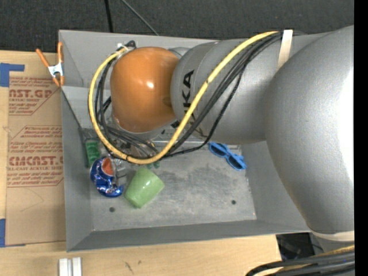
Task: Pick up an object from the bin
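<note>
My gripper (127, 142) hangs low over the left part of the bin, mostly hidden under the arm's orange cover and cables. Just below it, near the left wall, lies a small blue, white and orange toy-like thing (104, 177). A pale green cup (142, 188) lies on its side right next to that, touching or almost touching it. A small dark green piece (92, 150) sits by the left wall, just left of the gripper.
A bright blue plastic thing (228, 155), perhaps toy glasses, lies right of centre, half under the arm. The arm covers the bin's back and right. Bare grey floor shows along the front.
</note>
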`<state>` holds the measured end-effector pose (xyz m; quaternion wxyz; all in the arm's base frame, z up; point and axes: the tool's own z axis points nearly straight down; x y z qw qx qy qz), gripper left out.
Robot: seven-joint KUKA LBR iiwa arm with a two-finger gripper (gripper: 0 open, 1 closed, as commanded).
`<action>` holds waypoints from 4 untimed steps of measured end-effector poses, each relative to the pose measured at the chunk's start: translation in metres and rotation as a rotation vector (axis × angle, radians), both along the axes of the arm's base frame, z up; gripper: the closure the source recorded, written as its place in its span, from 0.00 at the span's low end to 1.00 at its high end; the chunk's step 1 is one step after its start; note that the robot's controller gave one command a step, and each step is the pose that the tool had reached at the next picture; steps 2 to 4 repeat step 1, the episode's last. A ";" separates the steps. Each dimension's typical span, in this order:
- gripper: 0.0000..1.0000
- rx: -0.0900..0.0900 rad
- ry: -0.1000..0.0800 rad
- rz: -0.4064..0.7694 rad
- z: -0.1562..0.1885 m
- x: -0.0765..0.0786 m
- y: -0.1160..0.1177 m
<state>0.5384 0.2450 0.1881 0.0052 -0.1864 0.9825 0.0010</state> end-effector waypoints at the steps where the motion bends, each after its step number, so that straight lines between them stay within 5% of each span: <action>1: 1.00 0.000 -0.003 0.066 0.179 -0.005 -0.024; 4: 1.00 0.000 -0.003 0.066 0.179 -0.005 -0.024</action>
